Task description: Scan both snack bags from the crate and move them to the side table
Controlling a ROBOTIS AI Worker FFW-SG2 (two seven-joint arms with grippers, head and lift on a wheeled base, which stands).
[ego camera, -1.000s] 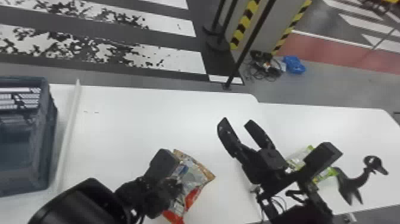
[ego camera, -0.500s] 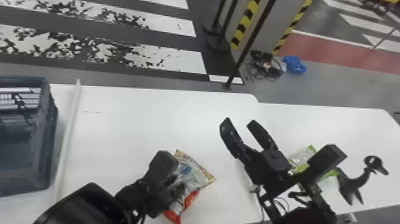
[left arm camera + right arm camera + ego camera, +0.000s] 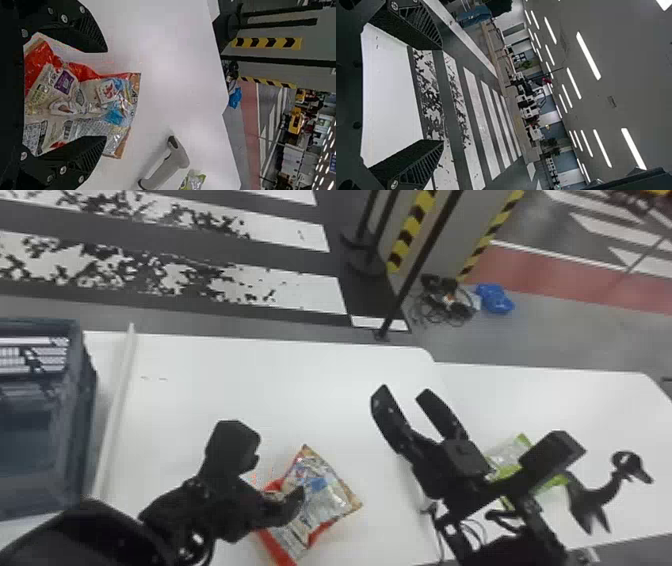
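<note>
My left gripper point(image 3: 280, 490) stands open over the red and silver snack bag point(image 3: 322, 492) on the white table. In the left wrist view, that bag point(image 3: 95, 97) lies between the spread fingers of my left gripper point(image 3: 106, 95), one finger overlapping its printed side. My right gripper point(image 3: 404, 390) is held open above the table, farther right; in the right wrist view nothing is between the fingers of my right gripper point(image 3: 443, 95). Partly behind the right arm, the green snack bag point(image 3: 510, 457) rests on the side table. A grey scanner point(image 3: 168, 164) appears in the left wrist view.
The blue-grey crate point(image 3: 82, 400) stands at the far left, beside a raised white strip point(image 3: 117, 410) on the table. A dark curved object point(image 3: 592, 495) is at the right. Beyond the tables stand a black pole point(image 3: 417, 265) and a striped pillar.
The left gripper has turned, its housing swinging left and uncovering more of the red and silver bag, which has turned slightly. The right gripper has drifted a little to the right.
</note>
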